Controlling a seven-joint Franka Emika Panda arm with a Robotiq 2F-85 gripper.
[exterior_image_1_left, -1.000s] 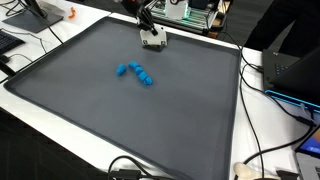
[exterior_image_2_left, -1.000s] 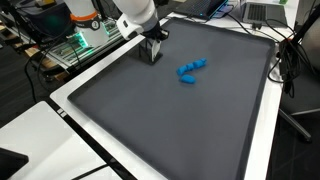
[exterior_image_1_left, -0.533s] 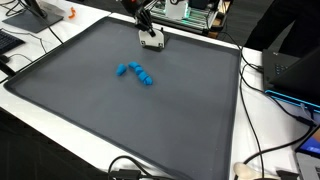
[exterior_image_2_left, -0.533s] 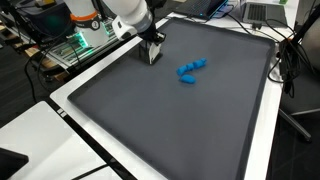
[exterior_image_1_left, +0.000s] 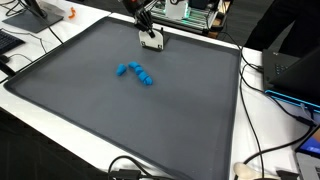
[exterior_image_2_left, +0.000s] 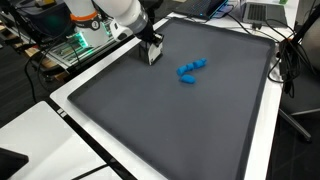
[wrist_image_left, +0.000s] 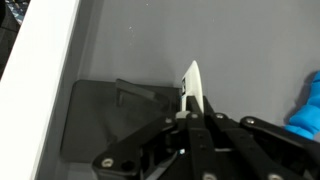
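Note:
My gripper (exterior_image_1_left: 151, 42) hangs low over the far part of the dark grey mat (exterior_image_1_left: 120, 120), near its back edge. It also shows in an exterior view (exterior_image_2_left: 152, 53). In the wrist view the jaws (wrist_image_left: 190, 108) are shut on a thin white piece (wrist_image_left: 192, 82) that sticks out past the fingertips. A blue knobbly toy (exterior_image_1_left: 136, 73) lies on the mat apart from the gripper. It also shows in an exterior view (exterior_image_2_left: 190, 69) and at the right edge of the wrist view (wrist_image_left: 308, 105).
The mat lies on a white table (exterior_image_2_left: 70, 100). My own base stands behind the gripper. Cables (exterior_image_1_left: 255, 110) and a laptop (exterior_image_1_left: 292, 72) lie along one side. An orange item (exterior_image_1_left: 71, 14) sits at a far corner.
The arm has barely moved, with the white piece still in the jaws. The blue toy has not moved.

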